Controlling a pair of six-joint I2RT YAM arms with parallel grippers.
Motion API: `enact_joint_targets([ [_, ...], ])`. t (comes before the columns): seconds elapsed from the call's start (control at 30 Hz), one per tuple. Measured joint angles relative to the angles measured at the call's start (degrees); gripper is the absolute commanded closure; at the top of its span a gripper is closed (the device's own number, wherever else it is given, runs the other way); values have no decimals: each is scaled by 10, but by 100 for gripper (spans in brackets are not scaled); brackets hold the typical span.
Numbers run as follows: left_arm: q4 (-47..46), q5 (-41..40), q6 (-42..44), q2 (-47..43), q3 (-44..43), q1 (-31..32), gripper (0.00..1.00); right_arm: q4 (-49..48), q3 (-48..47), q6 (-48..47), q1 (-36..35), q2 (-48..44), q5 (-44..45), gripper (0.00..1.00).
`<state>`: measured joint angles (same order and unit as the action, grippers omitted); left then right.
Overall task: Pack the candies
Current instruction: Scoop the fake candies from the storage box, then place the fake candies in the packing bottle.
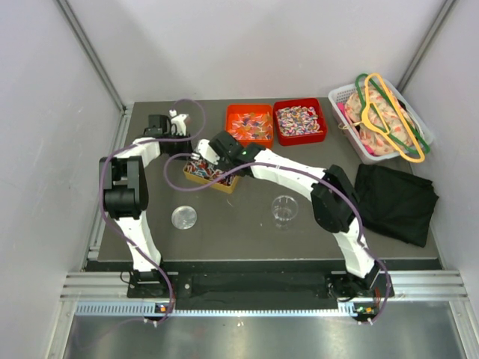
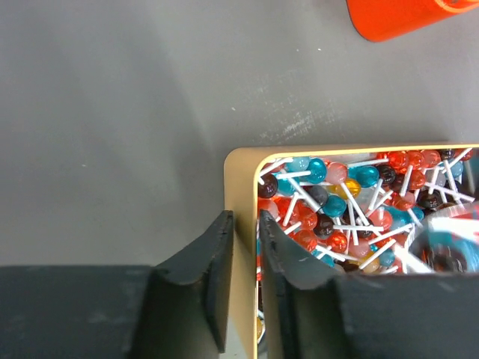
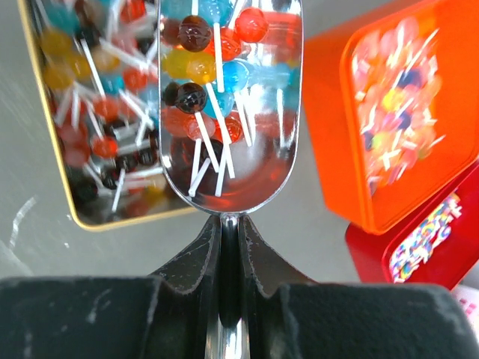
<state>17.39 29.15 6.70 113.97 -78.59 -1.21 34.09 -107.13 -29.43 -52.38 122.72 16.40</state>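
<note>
A shiny metal scoop (image 3: 258, 191) is being gripped by its thin handle between the tightly closed fingers of the right gripper (image 3: 228, 221). It is being carried heaped with small round lollipop candies on white sticks (image 3: 191, 96), in red, blue, yellow and dark colours. The scoop is being held over one edge of a shallow rectangular yellow tray (image 2: 243, 161), in which many more of the same candies are lying. The rest of the scoop is being held over the dark grey table (image 2: 112, 112).

One wall of that tray is being straddled by the left gripper (image 2: 244, 224), one finger outside and one inside, with the jaws only narrowly apart. Whether the wall is being pinched or merely flanked cannot be told.

Just beyond the tray, an orange plastic bin (image 1: 228, 123) and a red plastic bin (image 1: 325, 123) are being kept side by side. The red one is being filled by small twist-wrapped sweets in mixed shiny wrappers (image 1: 298, 120). Nearer the arms, a small clear cup (image 1: 284, 208) and a round clear lid (image 1: 183, 217) are being left well apart on the table.
</note>
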Motion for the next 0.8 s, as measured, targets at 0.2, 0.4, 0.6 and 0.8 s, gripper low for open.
enact_joint_targets([
  [0.2,2,-1,-8,0,0,0,40,1,60,-1,13,-27,-2,100],
  [0.4,2,-3,-11,0,0,0,3,11,80,-5,24,-79,-20,100],
  [0.6,7,-3,-16,0,-8,0,1,36,90,-17,36,-152,-46,100],
  [0.8,18,-3,-12,-3,-41,0,1,61,162,-39,59,-247,-73,100],
])
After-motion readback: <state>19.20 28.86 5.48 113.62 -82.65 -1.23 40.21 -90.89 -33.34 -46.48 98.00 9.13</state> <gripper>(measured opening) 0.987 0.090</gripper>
